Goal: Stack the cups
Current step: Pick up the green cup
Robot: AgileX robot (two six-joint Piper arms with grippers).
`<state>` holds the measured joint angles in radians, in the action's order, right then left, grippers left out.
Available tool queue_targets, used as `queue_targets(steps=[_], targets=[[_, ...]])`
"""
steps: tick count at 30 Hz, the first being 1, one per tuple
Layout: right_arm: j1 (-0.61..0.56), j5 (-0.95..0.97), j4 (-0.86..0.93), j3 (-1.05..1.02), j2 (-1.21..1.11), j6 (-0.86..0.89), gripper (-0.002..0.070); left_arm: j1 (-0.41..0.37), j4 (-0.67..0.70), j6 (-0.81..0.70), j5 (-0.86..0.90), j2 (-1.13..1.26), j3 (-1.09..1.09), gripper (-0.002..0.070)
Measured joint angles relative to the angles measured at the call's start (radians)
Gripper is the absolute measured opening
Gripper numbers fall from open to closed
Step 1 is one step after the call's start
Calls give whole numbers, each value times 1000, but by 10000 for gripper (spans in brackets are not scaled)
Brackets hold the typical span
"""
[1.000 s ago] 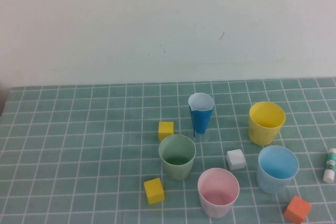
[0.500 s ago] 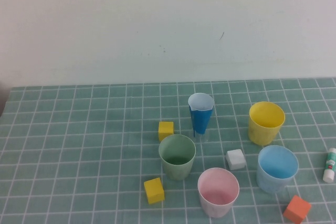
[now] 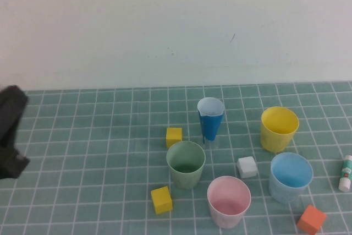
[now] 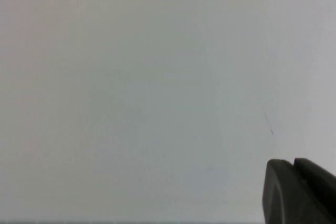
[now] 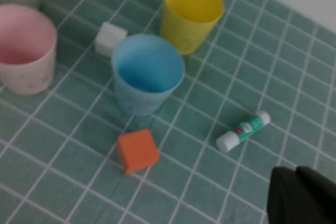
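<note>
5 cups stand upright and apart on the counter: green cup, pink cup, light blue cup, yellow cup, dark blue cup. The left end effector, closed and empty, sits at the far left edge, well apart from them. The right end effector, also closed and empty, hovers nearer the light blue cup, with an orange cube and glue stick between.

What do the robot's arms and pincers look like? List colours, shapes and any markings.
Little shows. The left arm is a matte black, blocky, rounded mass at the high view's left edge; no cables or markings visible. The left pincer shows as two dark grey, smooth, round-topped fingers, pressed together. The right pincer looks the same: two dark, rounded, plain fingers, side by side. The right arm itself is out of view.
</note>
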<state>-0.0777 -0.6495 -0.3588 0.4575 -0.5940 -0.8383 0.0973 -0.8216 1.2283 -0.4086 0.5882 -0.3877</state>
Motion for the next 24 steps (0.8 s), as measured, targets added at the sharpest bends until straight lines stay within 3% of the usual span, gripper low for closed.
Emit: queue_targets(steps=[2,5,9,11,14,17,20,24], targets=[[0,-34,-39,0,-13,-73,-1,0,-83,97,-77,114,-4,-2],[0,-45,-79,0,-20,-118,-1,0,-292,377,-153,273,-54,-2],[0,-45,-97,0,-20,-145,-1,0,-696,676,-229,471,-222,-2],[0,-45,-99,-2,-20,-167,-1,0,-834,756,-255,561,-305,-2],[0,-29,-130,-24,-20,-185,-1,2,-918,768,-268,657,-410,-2],[0,-20,-198,-50,-20,-209,-1,54,-938,732,-240,729,-494,-2],[0,2,-224,-57,-20,-238,-1,145,-945,697,-193,785,-537,-2],[0,34,-237,-57,-20,-249,-1,295,-945,540,47,839,-548,-2]])
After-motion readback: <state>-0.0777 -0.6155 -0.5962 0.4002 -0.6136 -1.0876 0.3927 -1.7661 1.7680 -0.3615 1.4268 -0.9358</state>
